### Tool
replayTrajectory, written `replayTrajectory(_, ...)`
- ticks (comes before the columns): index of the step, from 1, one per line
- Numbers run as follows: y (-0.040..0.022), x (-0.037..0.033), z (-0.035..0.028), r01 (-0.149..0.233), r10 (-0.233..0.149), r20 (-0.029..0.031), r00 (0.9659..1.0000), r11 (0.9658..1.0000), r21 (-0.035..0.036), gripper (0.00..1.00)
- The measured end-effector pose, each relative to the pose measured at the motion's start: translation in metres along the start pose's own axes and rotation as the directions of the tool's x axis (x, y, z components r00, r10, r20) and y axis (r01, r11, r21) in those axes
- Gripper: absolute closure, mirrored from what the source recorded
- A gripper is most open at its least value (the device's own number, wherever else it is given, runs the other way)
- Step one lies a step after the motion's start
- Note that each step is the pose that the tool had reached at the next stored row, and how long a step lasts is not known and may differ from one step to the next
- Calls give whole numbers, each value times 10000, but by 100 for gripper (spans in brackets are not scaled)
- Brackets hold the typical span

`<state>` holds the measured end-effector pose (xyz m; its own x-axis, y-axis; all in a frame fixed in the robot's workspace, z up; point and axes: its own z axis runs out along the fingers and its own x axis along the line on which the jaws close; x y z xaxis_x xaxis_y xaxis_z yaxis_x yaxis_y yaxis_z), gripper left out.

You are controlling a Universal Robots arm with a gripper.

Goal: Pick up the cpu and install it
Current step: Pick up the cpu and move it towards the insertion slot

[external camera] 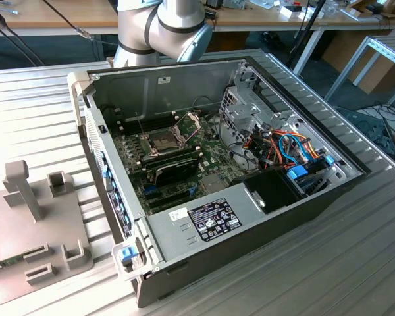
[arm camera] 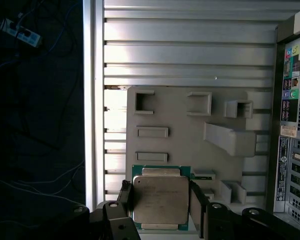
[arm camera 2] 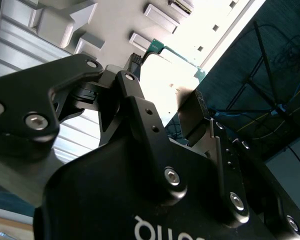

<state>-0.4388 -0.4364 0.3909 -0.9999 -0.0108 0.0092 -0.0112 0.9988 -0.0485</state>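
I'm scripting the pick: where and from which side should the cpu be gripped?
Probably by two opposite edges of the cpu, coming straight down from above: it is already held between my fingers, metal lid up.

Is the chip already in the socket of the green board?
No, in the first wrist view the chip is over the grey plate, outside the case.

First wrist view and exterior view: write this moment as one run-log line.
gripper at cpu | cpu over grey fixture tray | socket frame open | cpu held
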Motion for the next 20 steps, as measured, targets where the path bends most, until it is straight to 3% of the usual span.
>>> replayTrajectory(20, -1, -70, -1, 0, 0, -1, 10000, 10000, 1, 45)
